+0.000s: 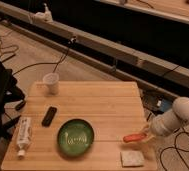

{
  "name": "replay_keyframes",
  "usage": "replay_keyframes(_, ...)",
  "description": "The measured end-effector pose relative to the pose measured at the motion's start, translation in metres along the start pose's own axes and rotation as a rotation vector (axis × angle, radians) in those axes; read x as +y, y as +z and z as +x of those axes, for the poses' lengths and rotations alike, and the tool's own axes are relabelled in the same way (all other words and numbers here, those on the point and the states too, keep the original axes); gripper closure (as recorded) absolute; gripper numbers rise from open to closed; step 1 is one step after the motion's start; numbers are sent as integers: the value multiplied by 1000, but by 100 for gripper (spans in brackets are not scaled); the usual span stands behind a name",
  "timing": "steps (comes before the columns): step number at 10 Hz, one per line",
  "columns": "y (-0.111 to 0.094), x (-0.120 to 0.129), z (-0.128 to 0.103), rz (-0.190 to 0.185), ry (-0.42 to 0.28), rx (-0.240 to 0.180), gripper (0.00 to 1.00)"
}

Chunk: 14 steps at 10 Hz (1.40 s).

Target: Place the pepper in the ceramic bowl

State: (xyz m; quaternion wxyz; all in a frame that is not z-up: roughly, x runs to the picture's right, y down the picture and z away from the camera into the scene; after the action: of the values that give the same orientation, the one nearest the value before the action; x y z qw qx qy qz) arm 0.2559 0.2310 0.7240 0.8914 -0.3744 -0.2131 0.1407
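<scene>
Orange-red, the pepper (133,137) sticks out leftward from the hand (145,135), which is closed on its right end near the right edge of the bench (103,102). It sits apart from the pale sponge (132,158) below it in view, and right of the green bowl (75,136), not touching it. A white cup (51,83) stands at the far left corner.

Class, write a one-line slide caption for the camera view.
The gripper holds the pepper above the table, beside the ceramic bowl.

Dim warm light, dark backdrop — pale pincer (146,135) at table's (103,102) right edge, soft shadows
</scene>
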Motion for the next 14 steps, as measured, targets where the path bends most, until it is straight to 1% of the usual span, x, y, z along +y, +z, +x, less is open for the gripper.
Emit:
replay_keyframes(1,-2,-9,-14,4,-18,-5,81)
replay_keyframes(2,-3,-18,-34,5,-41,-25,81)
replay_keyframes(3,0,-25,-48,-3,-57,-42,81)
replay_keyframes(4,12,-32,-69,-27,-85,-61,81)
replay_keyframes(5,23,-35,-81,-51,-104,-71,81)
replay_keyframes(6,39,-35,-95,-86,-126,-83,81)
replay_keyframes(7,61,-32,-112,-136,-155,-98,81)
replay_keyframes(8,76,-29,-125,-171,-176,-111,81)
replay_keyframes(9,97,-24,-143,-222,-207,-127,81)
replay_keyframes(11,133,-14,-180,-313,-283,-145,81)
replay_keyframes(12,142,-13,-193,-335,-313,-145,81)
replay_keyframes(13,149,-14,-207,-349,-347,-138,81)
replay_keyframes(14,153,-16,-220,-354,-382,-129,81)
